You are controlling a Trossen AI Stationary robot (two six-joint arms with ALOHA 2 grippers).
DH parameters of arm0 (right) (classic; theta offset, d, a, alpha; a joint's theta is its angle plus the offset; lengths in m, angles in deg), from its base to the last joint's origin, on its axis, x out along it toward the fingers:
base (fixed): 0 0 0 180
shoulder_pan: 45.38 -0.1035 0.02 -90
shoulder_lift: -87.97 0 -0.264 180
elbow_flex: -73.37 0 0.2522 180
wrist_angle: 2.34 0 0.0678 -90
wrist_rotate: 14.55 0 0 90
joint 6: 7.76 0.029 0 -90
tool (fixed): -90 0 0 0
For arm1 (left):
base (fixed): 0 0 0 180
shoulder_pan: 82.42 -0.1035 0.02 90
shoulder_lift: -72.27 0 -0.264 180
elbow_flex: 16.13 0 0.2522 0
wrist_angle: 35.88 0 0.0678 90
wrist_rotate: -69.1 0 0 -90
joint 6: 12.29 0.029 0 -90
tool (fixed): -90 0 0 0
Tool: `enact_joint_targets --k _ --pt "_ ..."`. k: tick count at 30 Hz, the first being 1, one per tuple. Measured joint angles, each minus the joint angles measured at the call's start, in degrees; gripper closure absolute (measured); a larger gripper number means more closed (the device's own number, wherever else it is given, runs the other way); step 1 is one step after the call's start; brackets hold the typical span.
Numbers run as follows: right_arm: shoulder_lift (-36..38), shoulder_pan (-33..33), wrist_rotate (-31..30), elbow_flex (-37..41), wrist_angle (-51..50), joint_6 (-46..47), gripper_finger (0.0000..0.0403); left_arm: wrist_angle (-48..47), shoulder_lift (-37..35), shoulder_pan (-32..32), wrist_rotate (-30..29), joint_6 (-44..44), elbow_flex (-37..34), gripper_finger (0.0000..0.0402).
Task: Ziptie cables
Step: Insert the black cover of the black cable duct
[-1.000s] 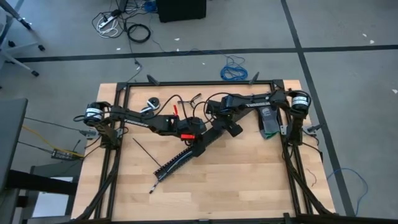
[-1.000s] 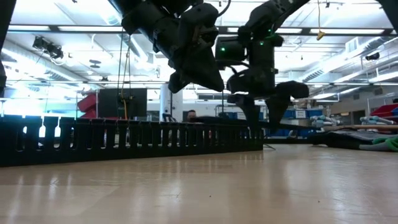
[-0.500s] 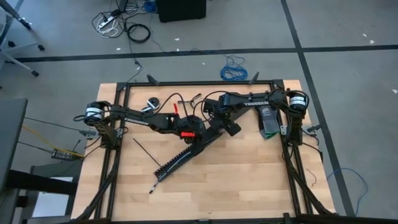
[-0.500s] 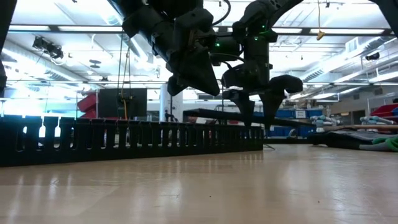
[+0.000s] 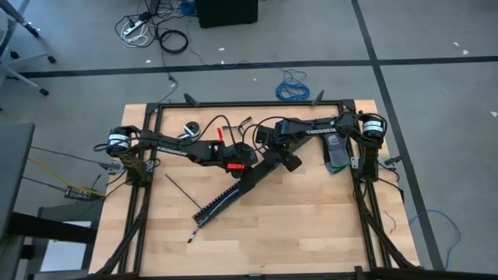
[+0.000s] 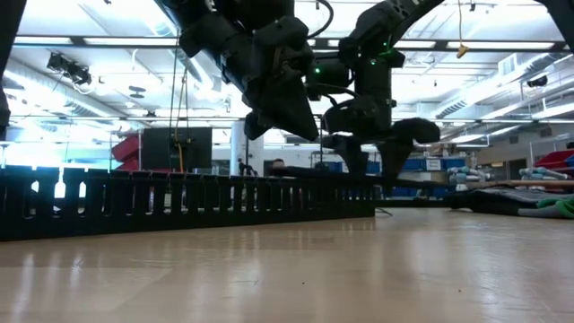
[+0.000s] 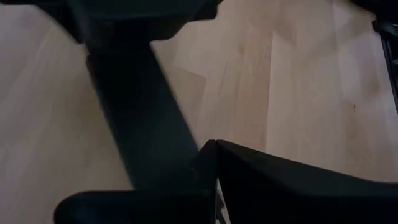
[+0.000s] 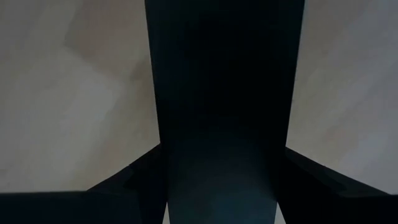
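Note:
A wide black perforated strip lies slantwise across the table, standing on its edge in the low view. At its far end a second flat black strip sits between the fingers of my right gripper. My left gripper is shut just beside it, slanting down over the strip. One thin black ziptie lies flat on the wood, left of the strips. The cables are plainly in view. My left gripper hangs above the black strip, not touching it. My right gripper holds the flat black strip by its two long edges, one finger on each side. The fingers point down from above and lie across the strip. The strip sits about level, just above the perforated strip's top.
A black metal frame runs round the table's edges. A dark object with some green lies at the right, and a small round thing at the far left. A blue coiled cable lies on the floor beyond the far edge. Bare wood shows near the front.

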Motion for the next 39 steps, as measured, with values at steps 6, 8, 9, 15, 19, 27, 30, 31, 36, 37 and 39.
enact_joint_targets --k 6,8,9,15,19,27,30,31,36,37,39 --pt "0.00 0.33 -0.93 -0.05 0.12 0.02 0.0174 1.45 1.12 -0.09 1.34 -0.27 0.00 0.0402" --pt "0.00 0.33 -0.91 -0.05 0.19 0.02 0.0174 1.49 1.12 -0.24 1.34 -0.27 0.00 0.0401" --pt "0.00 0.35 -0.89 -0.05 0.26 -0.04 0.0174 1.47 1.12 -0.32 1.37 -0.27 0.00 0.0401" --pt "0.00 0.38 -0.65 -0.05 0.50 -1.06 0.0174 2.62 1.72 -0.39 1.99 -0.02 0.07 0.0401" --pt "0.00 0.50 -0.58 -0.05 0.66 -1.36 0.0174 3.85 2.95 -0.80 4.83 0.11 0.02 0.0402" --pt "0.00 0.70 -0.35 -0.05 0.56 -1.50 0.0174 6.15 4.20 -1.15 5.34 0.21 0.00 0.0402" --pt "0.00 0.72 -0.05 -0.05 -0.09 -2.03 0.0174 5.48 4.01 -1.11 3.86 0.36 0.00 0.0402" --pt "0.00 0.74 -0.06 -0.05 -0.22 -2.21 0.0174 5.28 3.71 -1.11 3.05 0.39 0.00 0.0401" --pt "0.17 1.32 -0.06 -0.06 -0.21 -2.38 0.0174 -0.71 1.86 -0.69 -0.65 1.59 0.04 0.0402" --pt "0.20 1.49 -0.08 -0.07 -0.01 -2.40 0.0174 -1.65 1.73 -0.68 -0.97 1.59 0.04 0.0402" --pt "0.37 1.81 -0.06 -0.07 0.00 -2.40 0.0174 -2.55 1.67 -0.61 -1.14 1.56 0.04 0.0401"
